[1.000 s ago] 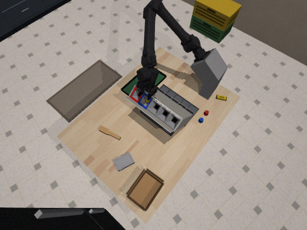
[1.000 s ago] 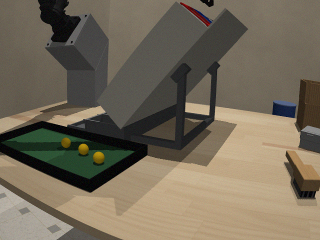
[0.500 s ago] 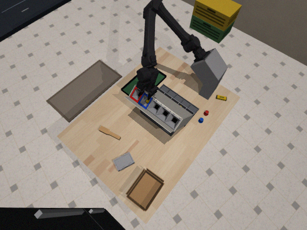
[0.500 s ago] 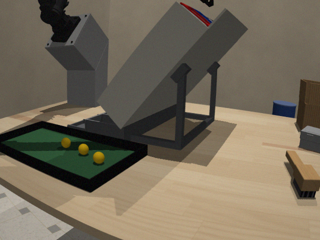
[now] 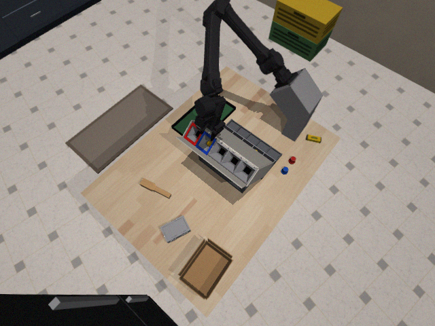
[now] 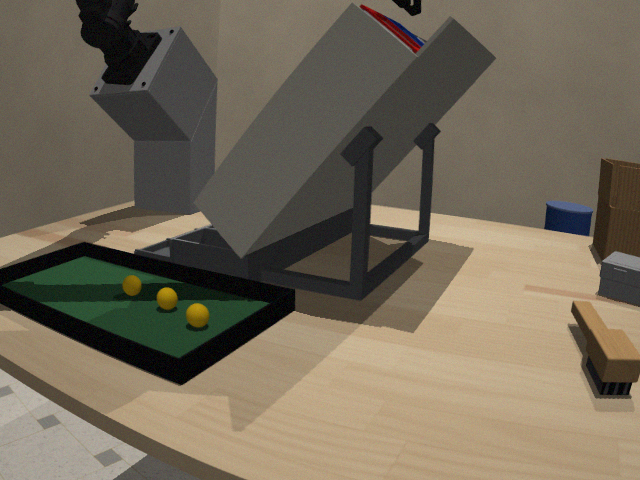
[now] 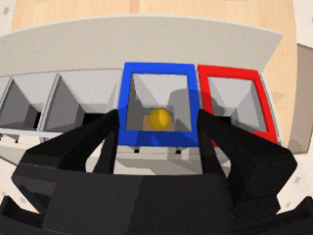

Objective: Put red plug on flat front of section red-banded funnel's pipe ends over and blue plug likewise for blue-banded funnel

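My gripper (image 7: 157, 117) is open and hangs close above the blue-banded funnel (image 7: 157, 105), its fingers on either side of the funnel's frame. A yellow marble (image 7: 159, 118) sits in that funnel's throat, free of the fingers; it also shows in the top view (image 5: 210, 142). The red-banded funnel (image 7: 238, 105) is just beside it at the row's end. The red plug (image 5: 291, 159) and blue plug (image 5: 284, 170) stand on the board past the rack's other end. The green tray (image 6: 139, 299) holds three yellow marbles. The row of sections (image 5: 253, 140) lies behind the cover.
The arm's grey pedestal (image 5: 296, 103) stands behind the rack. A wooden brush (image 5: 154, 187), a grey pad (image 5: 175, 228) and an open cardboard box (image 5: 205, 267) lie on the near board. A small yellow block (image 5: 313, 138) lies by the pedestal.
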